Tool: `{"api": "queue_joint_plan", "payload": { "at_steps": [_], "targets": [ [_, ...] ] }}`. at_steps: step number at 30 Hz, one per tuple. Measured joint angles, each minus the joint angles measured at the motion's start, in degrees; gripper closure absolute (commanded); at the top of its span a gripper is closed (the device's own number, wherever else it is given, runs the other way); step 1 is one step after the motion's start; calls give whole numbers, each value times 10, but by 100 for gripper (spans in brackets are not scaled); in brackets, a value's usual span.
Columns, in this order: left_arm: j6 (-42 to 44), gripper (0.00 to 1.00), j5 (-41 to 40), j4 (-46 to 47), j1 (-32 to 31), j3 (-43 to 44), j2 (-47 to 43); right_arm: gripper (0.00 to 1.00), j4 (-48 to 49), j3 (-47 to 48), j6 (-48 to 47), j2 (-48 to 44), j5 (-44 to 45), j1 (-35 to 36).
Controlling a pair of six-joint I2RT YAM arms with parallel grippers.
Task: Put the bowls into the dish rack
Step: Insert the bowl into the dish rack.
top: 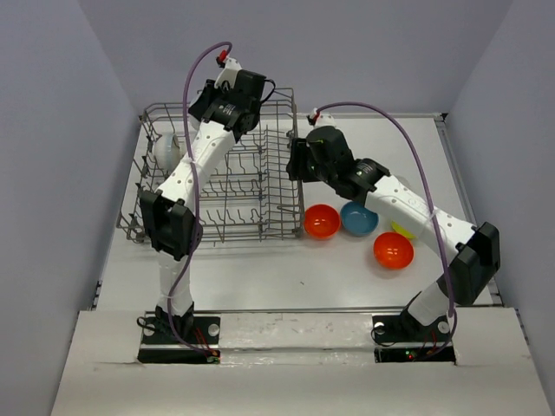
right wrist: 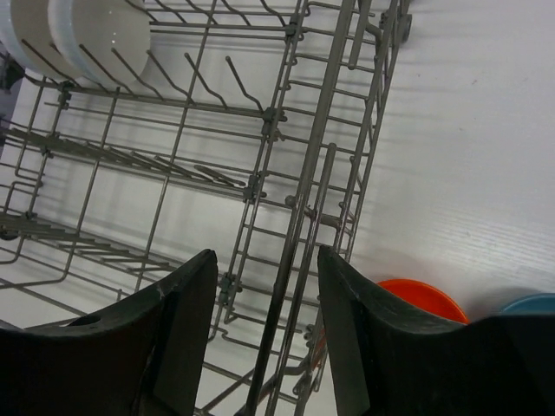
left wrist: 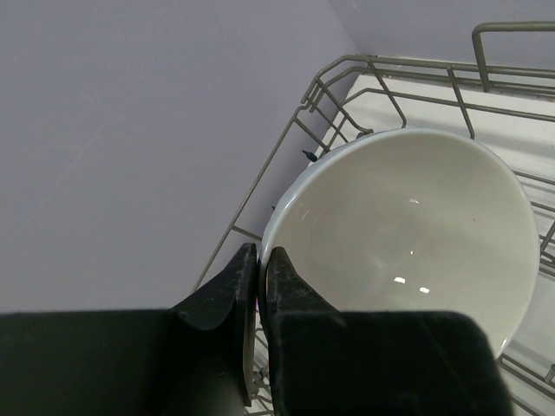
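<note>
Left fingers (left wrist: 295, 312) pinch the glossy white round bowl (left wrist: 408, 234) by its rim, above the grey wire dish rack (right wrist: 299, 217). Right fingers (right wrist: 182, 329) are half open with the rack wall showing between them, and a glossy orange-red bowl (right wrist: 425, 296) is half-hidden behind one.

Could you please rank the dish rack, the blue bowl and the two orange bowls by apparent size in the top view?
1. The dish rack, by far largest.
2. The orange bowl by the rack, nearer orange bowl and blue bowl: they look alike, so I leave them unranked.
</note>
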Motion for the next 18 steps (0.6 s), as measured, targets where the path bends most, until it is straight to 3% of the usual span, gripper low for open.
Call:
{"api": "queue_joint_plan", "payload": {
  "at_steps": [9,18],
  "targets": [
    [24,100,-1,17,0,-11,32,48,1,-44,22,-71,23,9],
    [48,100,-17,27,0,-53,63,51,0,-64,29,-79,31,25]
  ]
}}
